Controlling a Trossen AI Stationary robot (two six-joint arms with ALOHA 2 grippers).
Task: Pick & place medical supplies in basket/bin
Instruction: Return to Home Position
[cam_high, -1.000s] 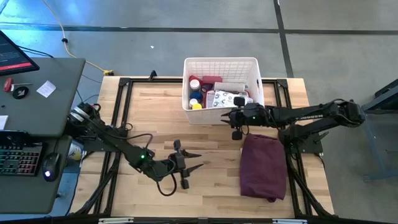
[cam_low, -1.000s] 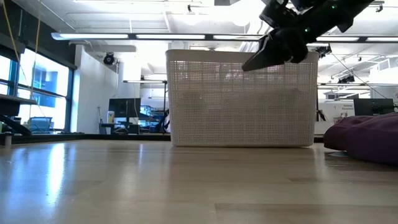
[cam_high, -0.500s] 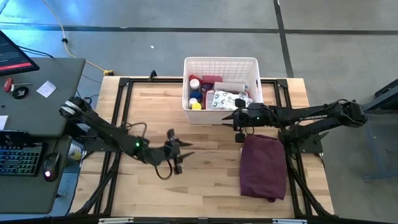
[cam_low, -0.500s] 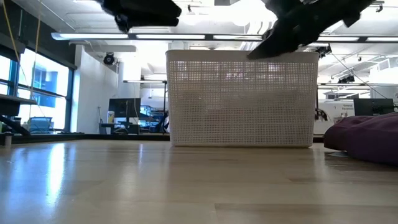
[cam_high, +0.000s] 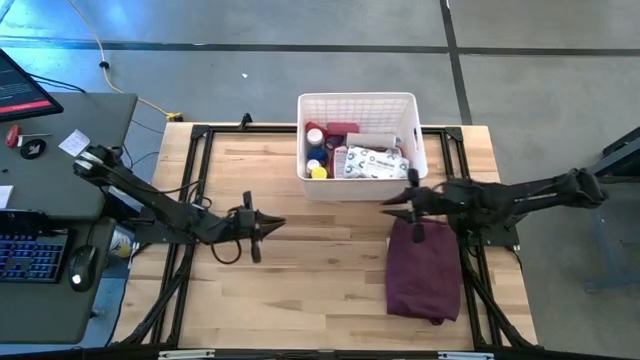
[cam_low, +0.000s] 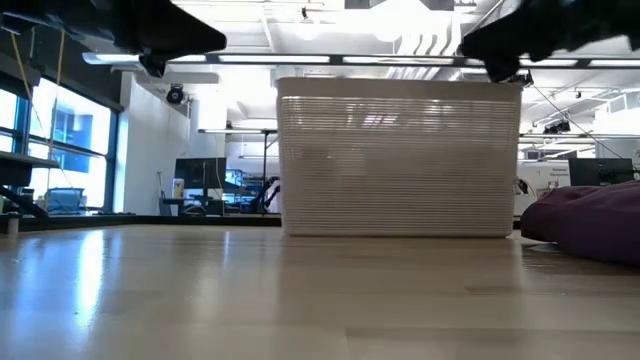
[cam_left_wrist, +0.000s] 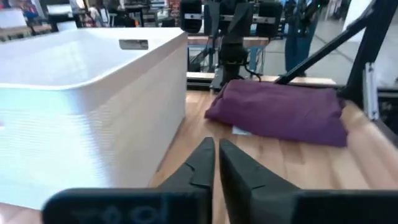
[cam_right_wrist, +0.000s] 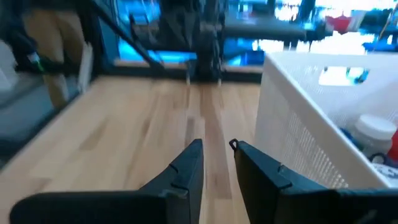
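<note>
Both tools hang empty near the white lattice plastic basket (cam_high: 350, 190): left tool (cam_high: 272, 222) pinched together, right tool (cam_high: 392, 205) barely parted. Withdraw them level, clearing its wall.

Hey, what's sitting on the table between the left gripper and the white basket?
Nothing. In the high view, only bare wood of the table lies between the left gripper and the basket.

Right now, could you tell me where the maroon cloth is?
In the high view, the cloth lies on the right side of the table, near the basket, by the right claw.
</note>
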